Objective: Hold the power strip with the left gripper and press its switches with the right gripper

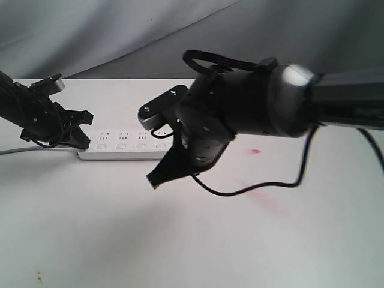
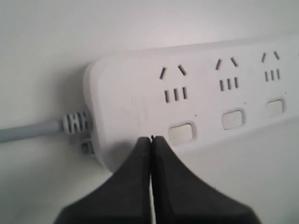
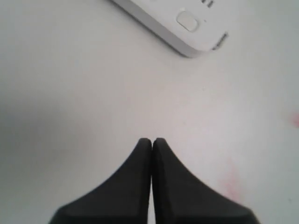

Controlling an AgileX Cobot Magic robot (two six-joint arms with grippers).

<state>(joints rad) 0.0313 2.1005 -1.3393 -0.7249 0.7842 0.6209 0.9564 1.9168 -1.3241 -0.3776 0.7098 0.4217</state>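
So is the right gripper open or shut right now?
Shut. The right gripper's two black fingers touch with no gap between them, apart from the power strip.

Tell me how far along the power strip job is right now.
Done: the left gripper, jaws shut, is moving near the cord end of the power strip. In hand: the right gripper, also shut, hangs over the table short of the strip. Left: pressing the switches; none is touched now.

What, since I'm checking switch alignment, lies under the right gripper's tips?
Only bare table shows under the shut right gripper; the power strip and its end switch lie apart from it. What the fingers themselves cover is hidden.
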